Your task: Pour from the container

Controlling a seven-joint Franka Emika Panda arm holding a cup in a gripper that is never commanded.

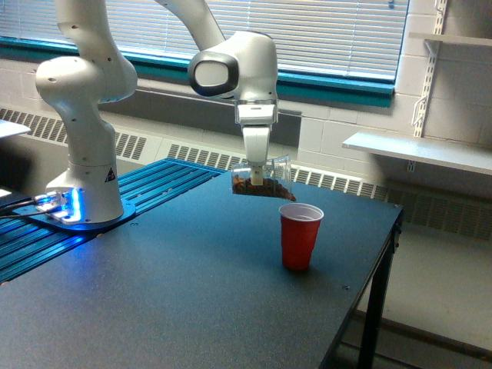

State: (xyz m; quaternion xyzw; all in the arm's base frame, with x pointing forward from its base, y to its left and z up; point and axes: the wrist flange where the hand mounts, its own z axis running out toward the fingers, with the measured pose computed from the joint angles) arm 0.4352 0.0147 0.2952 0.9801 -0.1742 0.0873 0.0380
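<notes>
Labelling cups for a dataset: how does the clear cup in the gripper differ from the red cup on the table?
The clear cup is see-through with brown bits inside; the red cup is opaque, and its contents cannot be seen. The clear cup lies tipped on its side, mouth toward the exterior view's right; the red cup stands upright. The clear cup hangs in the gripper; the red cup rests on the table. Both look similar in size.

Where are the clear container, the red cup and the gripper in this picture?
clear container [270, 183], exterior view, on its see-through side wall above the brown bits.
red cup [298, 242], exterior view, on the middle of its outer wall.
gripper [254, 175], exterior view, between its fingertips at the container.
</notes>
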